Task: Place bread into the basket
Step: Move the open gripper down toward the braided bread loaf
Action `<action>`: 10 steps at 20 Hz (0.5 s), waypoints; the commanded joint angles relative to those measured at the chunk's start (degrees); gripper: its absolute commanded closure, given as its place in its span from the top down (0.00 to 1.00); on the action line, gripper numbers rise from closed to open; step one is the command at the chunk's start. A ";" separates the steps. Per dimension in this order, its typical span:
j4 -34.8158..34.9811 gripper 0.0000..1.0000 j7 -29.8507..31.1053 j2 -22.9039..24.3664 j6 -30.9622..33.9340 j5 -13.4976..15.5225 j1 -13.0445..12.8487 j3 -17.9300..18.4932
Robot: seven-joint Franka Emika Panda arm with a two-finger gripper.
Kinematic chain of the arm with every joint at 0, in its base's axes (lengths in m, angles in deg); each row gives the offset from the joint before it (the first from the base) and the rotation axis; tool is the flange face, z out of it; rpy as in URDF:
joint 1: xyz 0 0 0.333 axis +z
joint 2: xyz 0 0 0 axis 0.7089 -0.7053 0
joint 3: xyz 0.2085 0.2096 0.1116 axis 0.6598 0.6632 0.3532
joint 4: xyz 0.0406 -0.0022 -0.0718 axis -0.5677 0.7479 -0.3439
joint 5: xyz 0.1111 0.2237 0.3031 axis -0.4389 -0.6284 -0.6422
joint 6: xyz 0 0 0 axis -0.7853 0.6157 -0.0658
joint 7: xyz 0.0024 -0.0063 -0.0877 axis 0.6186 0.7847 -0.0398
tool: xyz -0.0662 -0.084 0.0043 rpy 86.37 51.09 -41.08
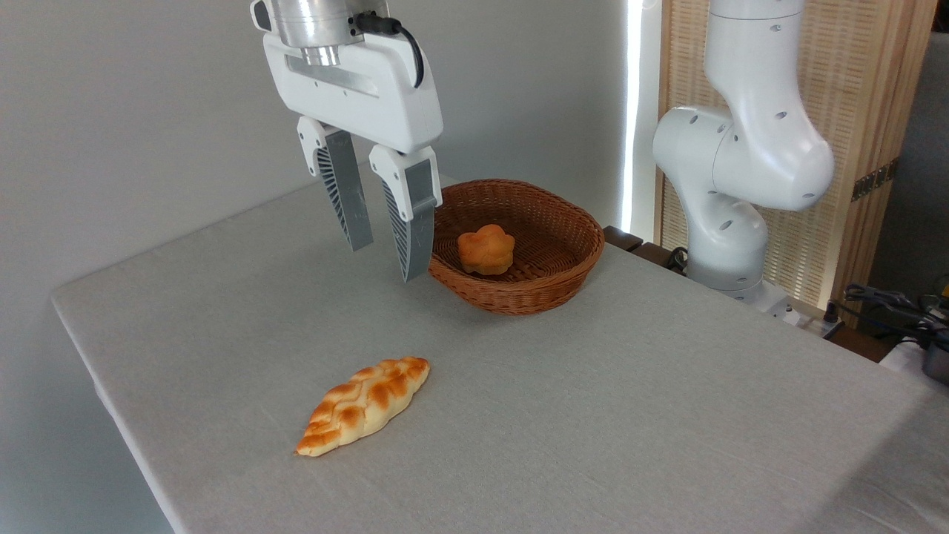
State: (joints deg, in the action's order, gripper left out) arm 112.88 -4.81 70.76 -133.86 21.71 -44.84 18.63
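The bread (365,404), a long braided loaf with pale sides and golden-orange ridges, lies flat on the grey table near the front left. The basket (550,283), oval reddish-brown wicker, stands further back at the centre. My gripper (386,261) hangs in the air just left of the basket's rim, well above and behind the bread. Its two grey fingers point down, spread apart, with nothing between them.
A small round flower-shaped orange bun (485,250) sits inside the basket. The arm's white base (730,200) stands off the table's back right edge, with cables (890,304) beside it. The table's left edge (111,400) runs close to the bread.
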 commanded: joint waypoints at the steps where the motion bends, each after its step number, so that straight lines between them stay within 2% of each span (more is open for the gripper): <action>1: -0.24 1.00 0.42 -0.22 -0.08 0.10 -0.13 0.47; 6: -0.24 1.00 0.78 -2.85 -0.77 0.11 -0.13 0.30; 10: -0.24 1.00 1.04 -2.85 -0.95 1.77 -0.21 -0.41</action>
State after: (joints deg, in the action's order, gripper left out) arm 113.03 -4.46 67.97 -134.29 21.89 -44.85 18.43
